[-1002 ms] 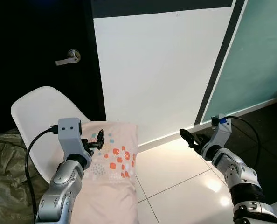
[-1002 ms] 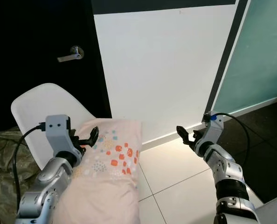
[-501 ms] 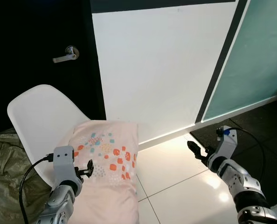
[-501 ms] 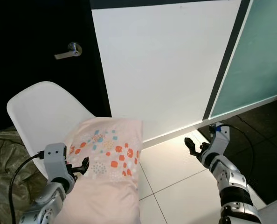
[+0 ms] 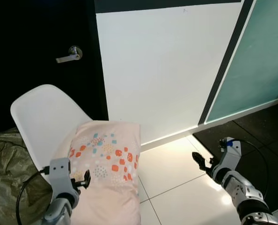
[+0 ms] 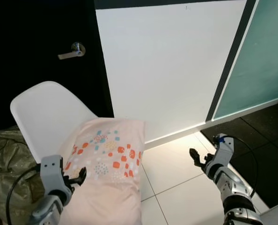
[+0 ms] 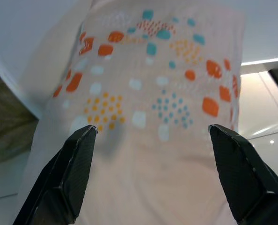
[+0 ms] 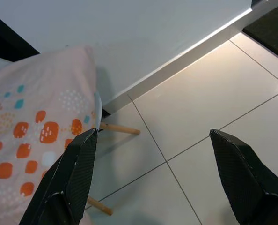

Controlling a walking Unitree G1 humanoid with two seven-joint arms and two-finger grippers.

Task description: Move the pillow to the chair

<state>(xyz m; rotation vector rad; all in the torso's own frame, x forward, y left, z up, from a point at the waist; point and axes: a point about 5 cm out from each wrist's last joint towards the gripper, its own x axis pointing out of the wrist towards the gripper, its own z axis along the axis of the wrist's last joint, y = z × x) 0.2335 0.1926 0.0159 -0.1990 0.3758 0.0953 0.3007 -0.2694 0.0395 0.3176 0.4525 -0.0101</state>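
A pale pink pillow (image 5: 106, 164) with orange and teal spots lies on the seat of a white shell chair (image 5: 40, 112), its top edge leaning towards the chair back. My left gripper (image 5: 85, 178) is low at the pillow's near left side, open, with nothing between its fingers; in the left wrist view the pillow (image 7: 153, 93) spans the gap ahead of the left gripper (image 7: 151, 130). My right gripper (image 5: 200, 162) hangs open over the tiled floor to the right of the chair, well apart from the pillow (image 8: 31, 131).
A black door with a silver handle (image 5: 69, 55) stands behind the chair, beside a white wall panel (image 5: 157, 70) and a teal glass panel (image 5: 256, 61). Olive-green fabric (image 5: 8, 164) is bunched at the left. Wooden chair legs (image 8: 120, 128) reach onto the white tiles (image 5: 176, 173).
Both arms have dropped lower. The left gripper has come back from the pillow's top towards me. The right gripper has sunk closer to the floor. The pillow stays on the chair.
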